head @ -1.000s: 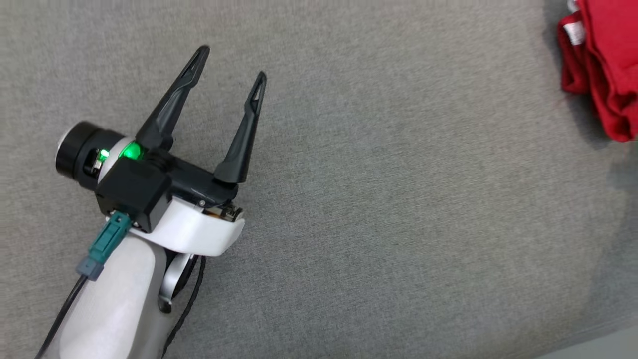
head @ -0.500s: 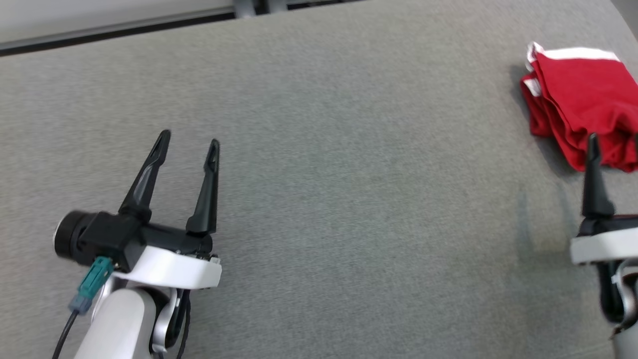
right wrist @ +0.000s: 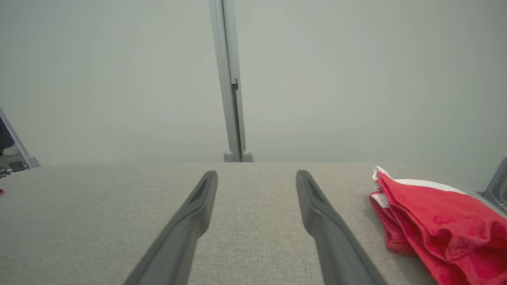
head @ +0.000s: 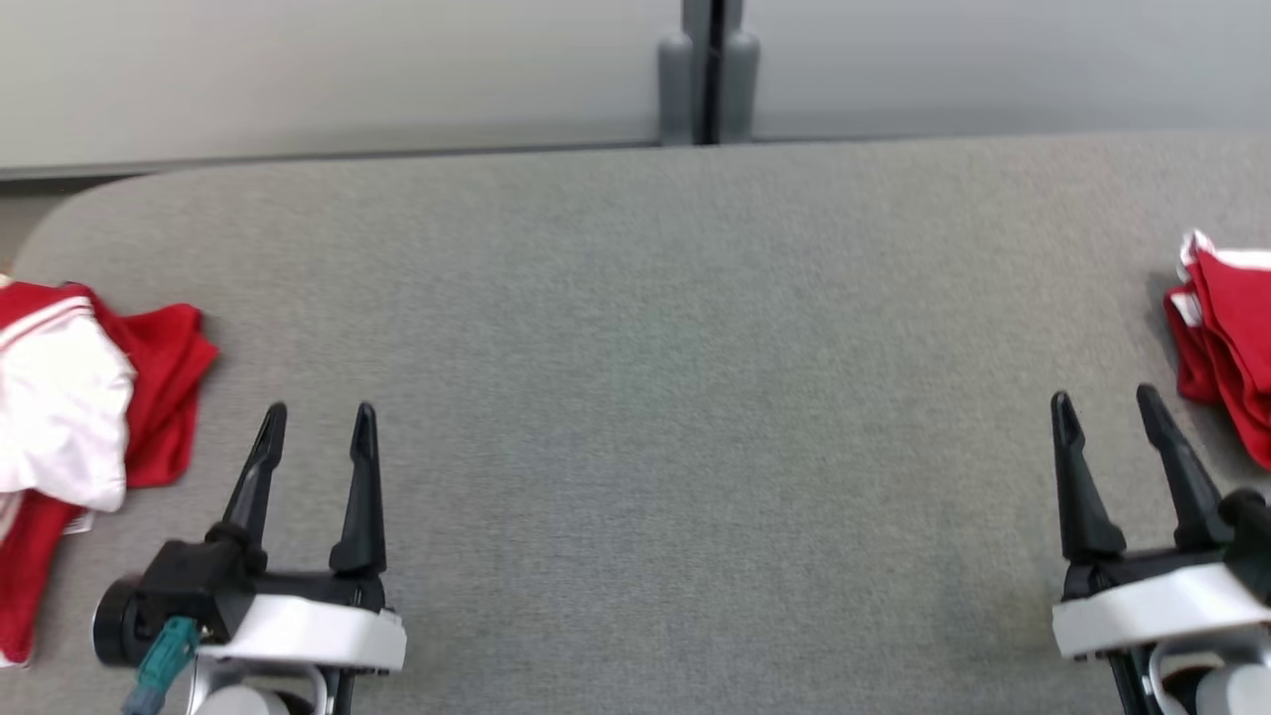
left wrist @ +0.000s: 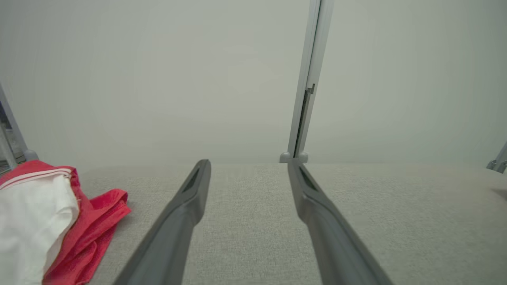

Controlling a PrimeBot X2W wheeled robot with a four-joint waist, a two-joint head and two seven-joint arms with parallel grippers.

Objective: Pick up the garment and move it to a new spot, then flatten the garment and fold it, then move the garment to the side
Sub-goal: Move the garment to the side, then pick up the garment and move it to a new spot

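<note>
While left end effector, right end effector gape empty, red garment near right.

Right red garment partly off-frame

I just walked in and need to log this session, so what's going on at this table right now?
A two-armed robot faces a grey table. Its left gripper and right gripper are both open and empty, poised over bare cloth. A red garment, apparently folded, lies at the table's right edge, beside the right gripper. A crumpled red and white garment lies at the left edge. Neither is being touched.
</note>
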